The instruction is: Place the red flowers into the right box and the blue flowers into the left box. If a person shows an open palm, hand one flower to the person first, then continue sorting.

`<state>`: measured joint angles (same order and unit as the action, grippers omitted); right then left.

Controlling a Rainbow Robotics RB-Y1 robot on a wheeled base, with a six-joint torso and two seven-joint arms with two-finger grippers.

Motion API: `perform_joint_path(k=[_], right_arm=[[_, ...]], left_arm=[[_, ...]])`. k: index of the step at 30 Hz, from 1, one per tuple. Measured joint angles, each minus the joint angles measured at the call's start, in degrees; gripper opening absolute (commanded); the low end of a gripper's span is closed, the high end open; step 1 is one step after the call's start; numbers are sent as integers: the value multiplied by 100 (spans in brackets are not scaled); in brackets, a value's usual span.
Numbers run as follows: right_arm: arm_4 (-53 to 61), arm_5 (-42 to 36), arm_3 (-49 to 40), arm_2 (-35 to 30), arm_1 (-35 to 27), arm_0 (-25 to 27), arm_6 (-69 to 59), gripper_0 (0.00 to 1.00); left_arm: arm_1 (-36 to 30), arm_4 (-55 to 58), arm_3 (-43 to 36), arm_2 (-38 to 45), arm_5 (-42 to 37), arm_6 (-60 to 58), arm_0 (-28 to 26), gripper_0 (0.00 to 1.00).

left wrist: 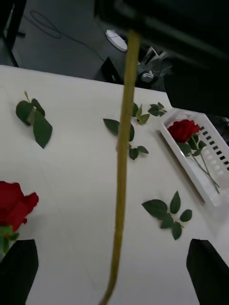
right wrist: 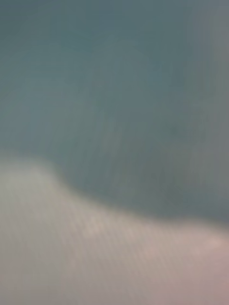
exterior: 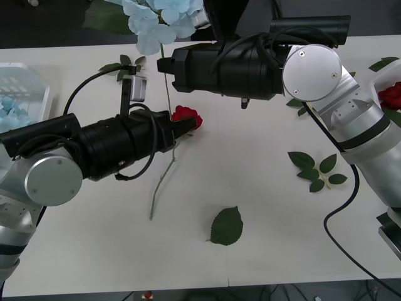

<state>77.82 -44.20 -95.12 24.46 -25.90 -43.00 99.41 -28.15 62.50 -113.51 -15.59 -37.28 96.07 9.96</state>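
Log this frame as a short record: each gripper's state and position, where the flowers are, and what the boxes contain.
left gripper: open, low over the table centre, beside a red rose lying on the table
right gripper: holding the blue hydrangea by its long stem, lifted above the table; finger state unclear
right box: holds one red rose
left box: holds pale-blue blooms
table: loose green leaf sprigs scattered
person: none seen

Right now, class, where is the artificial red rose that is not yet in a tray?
In the front view the artificial red rose lies on the white table left of centre, at the left hand's tip.
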Motion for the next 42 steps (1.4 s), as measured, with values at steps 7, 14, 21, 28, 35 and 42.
perform_joint_path(k=[7, 14, 21, 28, 35, 42], right_arm=[[1, 18, 0, 0, 0, 0, 0, 0], [1, 20, 0, 0, 1, 0, 0, 0], [12, 71, 0, 0, 6, 0, 0, 2], [42, 117, 0, 0, 14, 0, 0, 100], [43, 212, 0, 0, 14, 0, 0, 100], [224, 178, 2, -3, -48, 0, 0, 100]], left_arm=[[23, -147, 9, 0, 78, 0, 40, 0], [23, -63, 10, 0, 147, 0, 40, 0], [23, -63, 10, 0, 207, 0, 40, 0], [20, -63, 11, 0, 236, 0, 40, 0], [-2, -57, 12, 0, 317, 0, 40, 0], [-232, 362, 12, 18, 359, 0, 40, 0]])
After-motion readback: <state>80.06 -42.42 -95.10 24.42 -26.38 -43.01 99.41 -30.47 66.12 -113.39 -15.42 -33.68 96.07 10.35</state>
